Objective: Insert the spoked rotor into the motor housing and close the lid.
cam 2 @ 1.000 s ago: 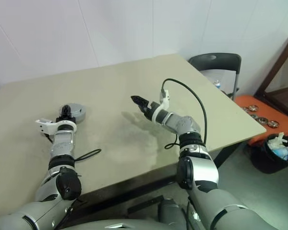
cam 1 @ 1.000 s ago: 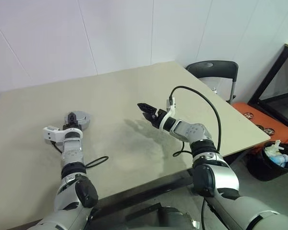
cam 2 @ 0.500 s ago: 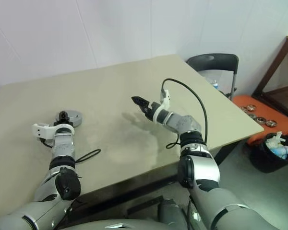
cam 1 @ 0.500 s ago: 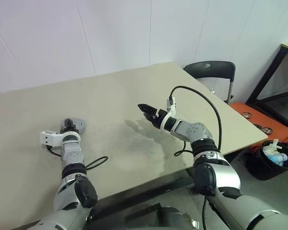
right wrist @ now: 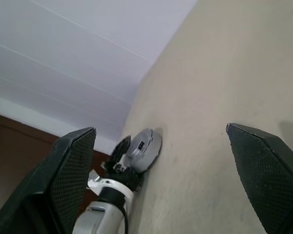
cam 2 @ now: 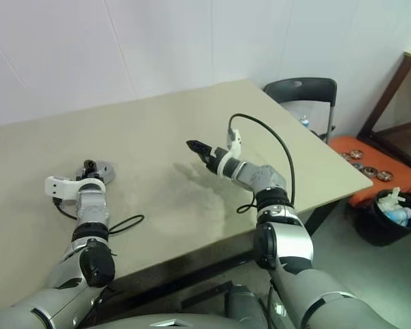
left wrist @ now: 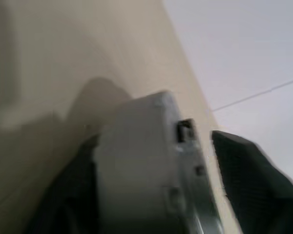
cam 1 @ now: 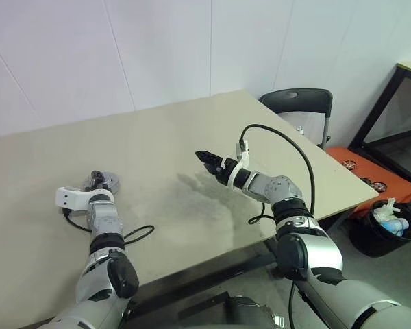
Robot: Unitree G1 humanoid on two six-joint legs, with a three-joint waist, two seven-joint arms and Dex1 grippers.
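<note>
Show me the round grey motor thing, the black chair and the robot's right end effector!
round grey metal motor housing (cam 2: 99,169), right eye view, its side wall.
black metal chair (cam 1: 298,101), left eye view, backrest.
right end effector (cam 1: 204,157), left eye view, between fingertips.

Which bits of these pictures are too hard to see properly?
- Motor housing: in the eye views, the left end effector covers part of it, so its inside is hidden.
- Left wrist view: the lid is blurred and cut off by the picture's edge.
- Trash bin: contents too small.

Grey motor housing (cam 1: 104,181), beige table (cam 1: 164,144)
</note>
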